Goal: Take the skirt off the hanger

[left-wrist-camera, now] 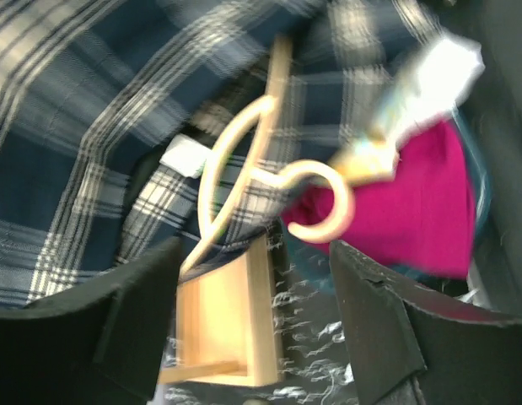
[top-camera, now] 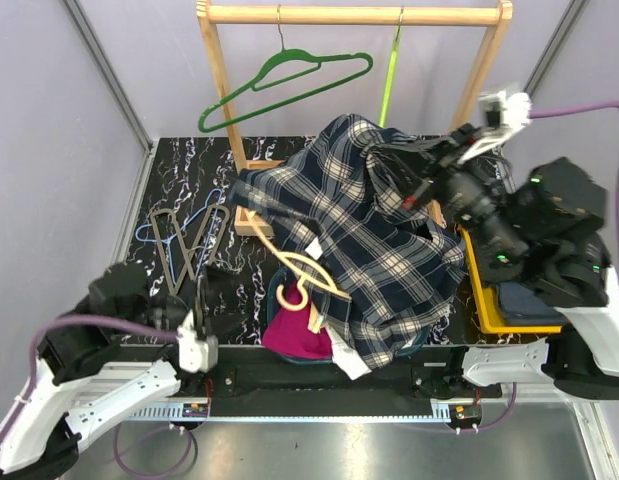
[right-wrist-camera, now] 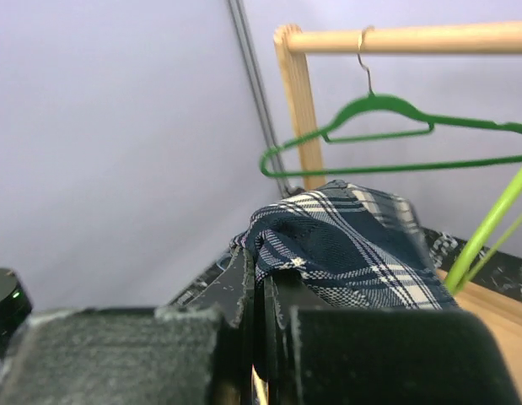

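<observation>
The navy plaid skirt [top-camera: 359, 230] hangs in the air over the table's middle, held up by one fold. My right gripper [top-camera: 384, 152] is shut on that fold, seen pinched between the jaws in the right wrist view [right-wrist-camera: 265, 270], where the skirt [right-wrist-camera: 353, 245] bunches above the fingers. The pale wooden hanger [top-camera: 304, 275] lies tilted at the skirt's front left edge, partly under the cloth. It also shows in the left wrist view [left-wrist-camera: 261, 169], hook toward the camera. My left gripper [top-camera: 211, 300] is open and empty, low and left of the hanger [left-wrist-camera: 256, 337].
A green hanger [top-camera: 289, 75] and a lime one [top-camera: 391, 70] hang on the wooden rack rail [top-camera: 349, 14]. Several wire hangers [top-camera: 184, 235] lie at the table's left. A magenta cloth [top-camera: 294, 335] sits in a basket at the front. A yellow bin [top-camera: 481, 295] stands at the right.
</observation>
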